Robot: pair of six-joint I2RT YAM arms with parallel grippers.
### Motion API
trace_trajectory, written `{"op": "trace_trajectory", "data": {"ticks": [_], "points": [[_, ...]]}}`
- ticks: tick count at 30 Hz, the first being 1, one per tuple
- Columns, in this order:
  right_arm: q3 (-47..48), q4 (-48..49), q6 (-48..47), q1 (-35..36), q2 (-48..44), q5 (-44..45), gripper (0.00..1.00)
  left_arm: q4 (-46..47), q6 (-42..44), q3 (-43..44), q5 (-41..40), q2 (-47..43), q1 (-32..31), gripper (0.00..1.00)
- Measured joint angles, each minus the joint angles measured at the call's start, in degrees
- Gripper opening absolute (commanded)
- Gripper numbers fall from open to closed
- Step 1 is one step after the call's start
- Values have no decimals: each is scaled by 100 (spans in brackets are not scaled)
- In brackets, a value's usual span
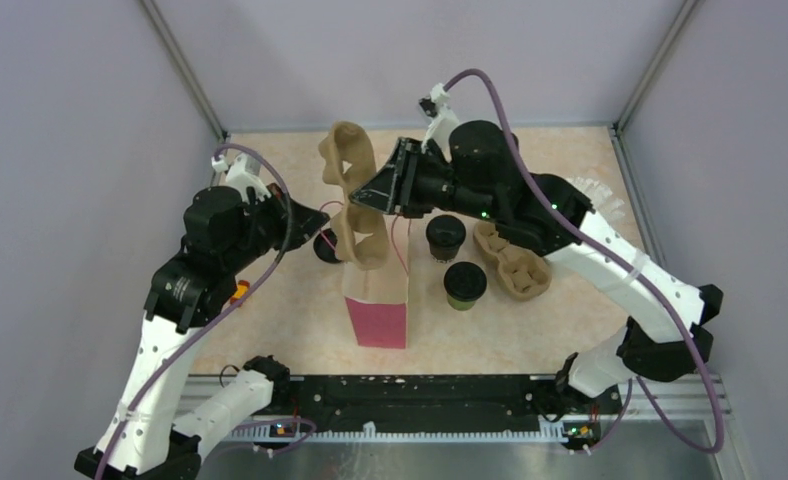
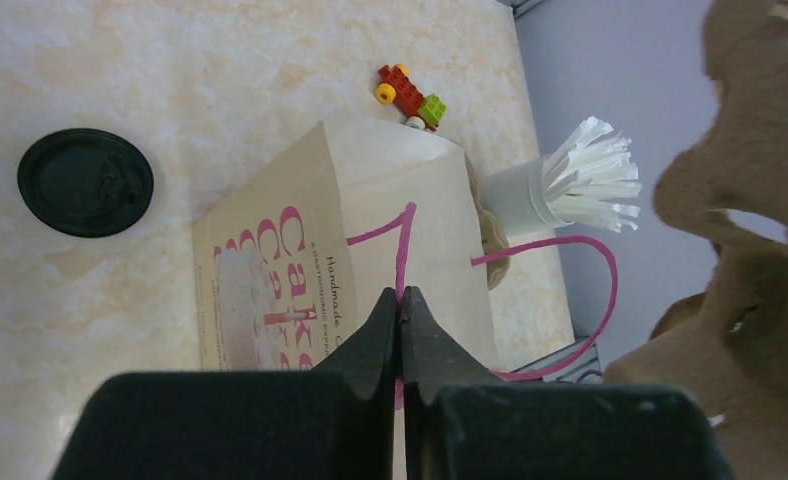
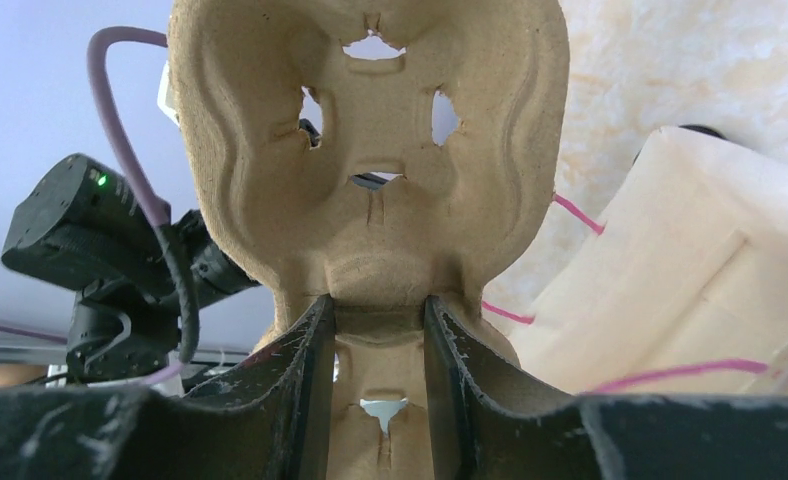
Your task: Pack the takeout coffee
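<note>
Table point(image 1: 270, 335): pale marbled top, both arms reaching over it.

Bag point(image 1: 377, 310): cream paper with pink print, standing upright near the front of the table at centre.

Carrier point(image 3: 370, 180): brown moulded pulp, held on edge above the bag's far end. Right gripper point(image 3: 378, 320): fingers clamped on the carrier's central rib, one on each side.

Second carrier point(image 1: 515, 262): lying flat on the table, right of the bag.

Cup point(image 1: 446, 234) and second cup point(image 1: 465, 284): both black and upright on the table between the bag and the second carrier, near each other but apart, in neither carrier nor bag.

Left gripper point(image 2: 401, 300): fingers together, pinching the bag's pink handle point(image 2: 403, 245).

Straw cup point(image 2: 560, 185): pale, white straws fanned out, at the table's right edge, past the second carrier.

Lid point(image 2: 85, 182): black, flat on the table, apart from the bag.

Toy point(image 2: 410, 95): small brick vehicle on the table beyond the bag.
</note>
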Motion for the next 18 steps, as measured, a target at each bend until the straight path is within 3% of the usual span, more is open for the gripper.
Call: {"op": "trace_trajectory", "data": {"ticks": [8,18], "points": [[-9,28,437,361,435,654,30,17,-509,-367,15,-304,0,0],[-9,-752,529,546,455,1445,30,-2,-522,-420,28,-413,0,0]]}}
